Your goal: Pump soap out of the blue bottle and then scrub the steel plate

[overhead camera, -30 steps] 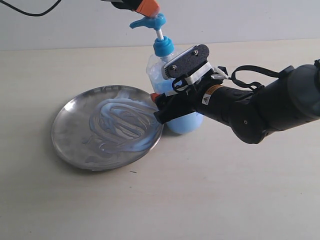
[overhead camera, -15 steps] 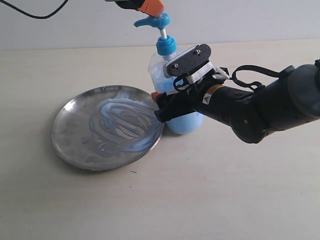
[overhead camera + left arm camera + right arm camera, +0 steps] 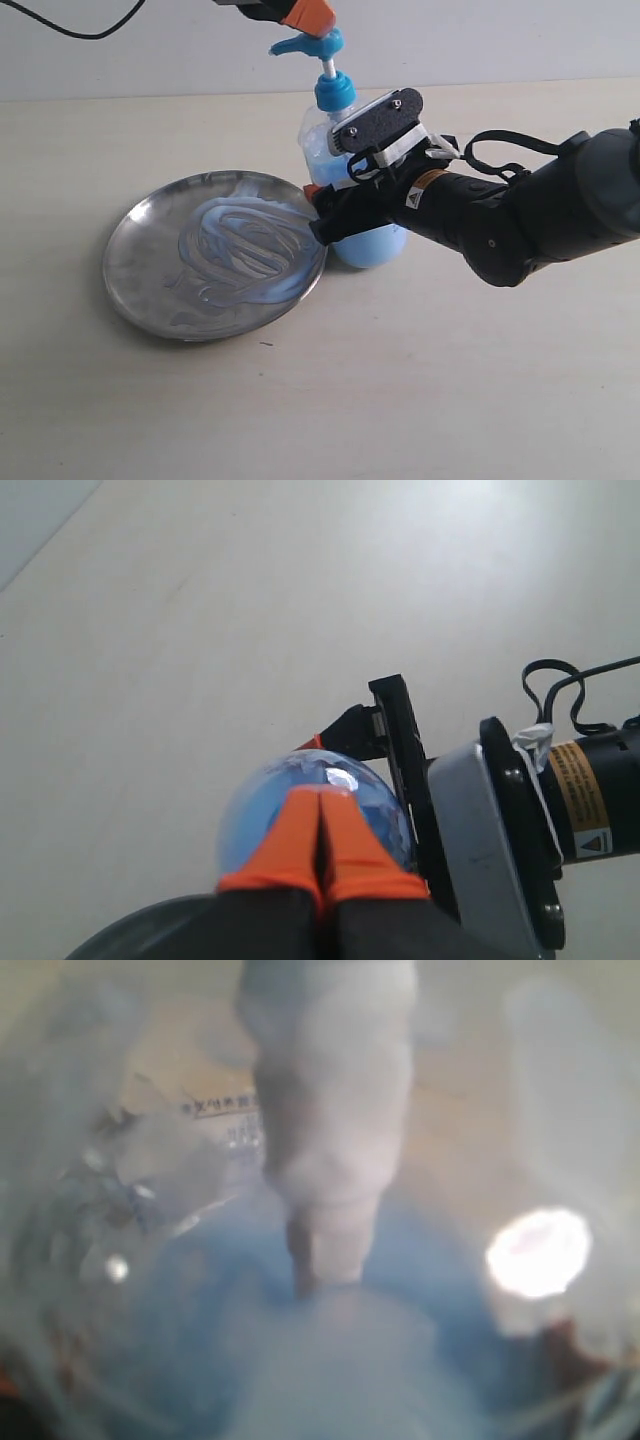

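The blue bottle (image 3: 375, 250) stands just right of the steel plate (image 3: 130, 290), leaning slightly, its pump stem extended. Swirls of pale blue soap (image 3: 245, 250) cover the plate's middle. My right gripper (image 3: 335, 215) reaches in from the right and is shut around the bottle's body; in the right wrist view the blurred bottle (image 3: 200, 1290) fills the frame and hides the jaws. My left gripper (image 3: 308, 15) is shut, its orange fingertips right on top of the blue pump head (image 3: 308, 44). In the left wrist view my left gripper (image 3: 322, 815) hangs over the bottle (image 3: 255, 815).
The right arm's black body (image 3: 540, 215) lies across the right half of the pale table (image 3: 400, 400). A black cable (image 3: 70, 28) hangs at the back left before the wall.
The pump head and the left gripper's orange tips have shifted a little to the right. The right gripper and the plate have not moved.
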Available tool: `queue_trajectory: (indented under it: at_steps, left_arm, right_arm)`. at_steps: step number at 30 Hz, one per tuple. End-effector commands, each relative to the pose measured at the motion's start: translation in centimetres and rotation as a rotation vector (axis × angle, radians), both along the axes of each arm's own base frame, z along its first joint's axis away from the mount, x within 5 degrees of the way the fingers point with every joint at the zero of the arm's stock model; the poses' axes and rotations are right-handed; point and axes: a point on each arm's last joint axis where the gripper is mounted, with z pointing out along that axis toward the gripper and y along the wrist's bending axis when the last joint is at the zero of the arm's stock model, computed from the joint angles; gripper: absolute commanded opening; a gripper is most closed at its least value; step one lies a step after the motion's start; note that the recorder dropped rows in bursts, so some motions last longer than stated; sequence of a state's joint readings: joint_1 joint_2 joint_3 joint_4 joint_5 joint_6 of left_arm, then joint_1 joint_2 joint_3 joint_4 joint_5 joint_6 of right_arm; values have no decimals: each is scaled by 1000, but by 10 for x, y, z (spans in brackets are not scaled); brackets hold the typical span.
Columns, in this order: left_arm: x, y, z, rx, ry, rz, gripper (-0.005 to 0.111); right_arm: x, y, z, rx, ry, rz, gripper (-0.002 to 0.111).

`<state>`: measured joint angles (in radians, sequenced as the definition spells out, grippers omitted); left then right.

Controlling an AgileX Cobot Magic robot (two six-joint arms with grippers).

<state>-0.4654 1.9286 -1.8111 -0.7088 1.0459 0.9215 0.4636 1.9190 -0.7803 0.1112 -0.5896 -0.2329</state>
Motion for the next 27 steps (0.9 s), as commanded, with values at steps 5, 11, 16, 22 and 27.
queue_trajectory:
  at_steps: [5,11,16,22,27]
  left_arm:
    - [-3,-8,-34,115,100,-66,0]
    - [-2,-8,-36,121,103,-65,0]
    - [-1,-9,-42,128,122,-65,0]
    - [1,-10,-49,136,142,-67,0]
    - [1,-10,-51,138,146,-67,0]
  right_arm:
    - [0,3,2,-35,-32,49,0]
    - [0,3,2,-35,-32,49,0]
    - [0,3,2,-35,-32,49,0]
    - [0,3,2,-35,-32,49,0]
    - [0,3,2,-35,-32,49,0]
